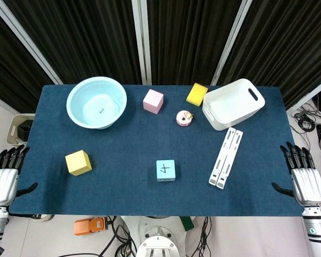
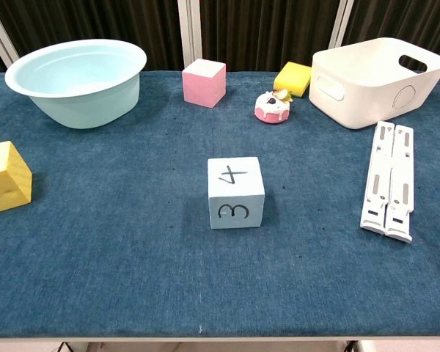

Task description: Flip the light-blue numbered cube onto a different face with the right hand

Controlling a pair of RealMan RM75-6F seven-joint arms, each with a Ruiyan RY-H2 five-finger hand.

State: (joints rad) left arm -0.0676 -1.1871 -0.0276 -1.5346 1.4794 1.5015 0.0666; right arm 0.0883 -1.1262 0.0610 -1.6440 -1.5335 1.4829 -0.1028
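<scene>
The light-blue numbered cube rests on the blue table near the front middle, with a 4 on its top face and a 3 on the face toward me. My right hand hovers at the table's right edge, fingers spread and holding nothing, far from the cube. At the left edge my left hand is likewise spread and empty. Neither hand shows in the chest view.
A light-blue bowl stands back left, a pink cube and yellow sponge at the back, a small donut toy in the middle. A white bin sits back right, a white folded stand right, a yellow cube left.
</scene>
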